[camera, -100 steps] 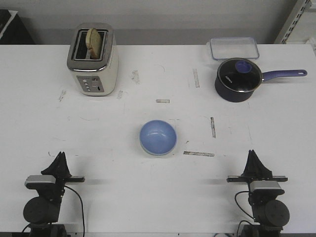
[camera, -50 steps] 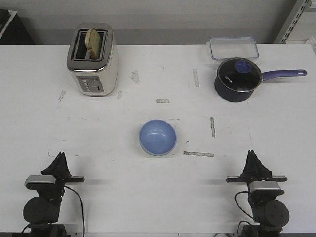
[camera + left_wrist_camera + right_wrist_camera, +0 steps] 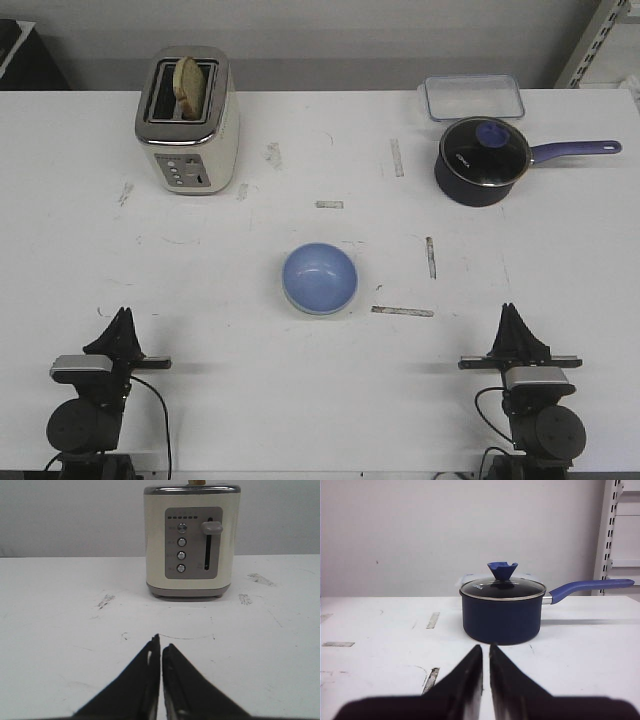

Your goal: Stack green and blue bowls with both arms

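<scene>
At the lower left of the front view the left gripper (image 3: pixel 122 318) sits parked near the table's front edge, fingers closed to a thin slit and holding nothing; its wrist view shows the same narrow gap (image 3: pixel 161 652). Beyond it, at the upper left, stands a cream toaster (image 3: pixel 188 120) with a slice of bread (image 3: pixel 190 84) sticking up from its slot.

In the middle of the white table (image 3: pixel 250 400) lies the blue bowl (image 3: pixel 320 279), upright and alone, well apart from both grippers. No green bowl can be made out in any view; whether it already sits nested beneath the blue one cannot be told. If the stack is not yet made, a missing second bowl would stall the task.

At the upper right a clear lidded container (image 3: pixel 473 98) sits just behind a dark navy saucepan (image 3: pixel 483 162) with a glass lid. At the lower right the right gripper (image 3: pixel 511 318) is likewise pinched nearly closed and empty, as its wrist view confirms (image 3: pixel 485 655).

Likely risks: closed fingers reaching the glossy rim would push the bowl away instead of gripping it, and both arms converging on one central bowl could collide.
</scene>
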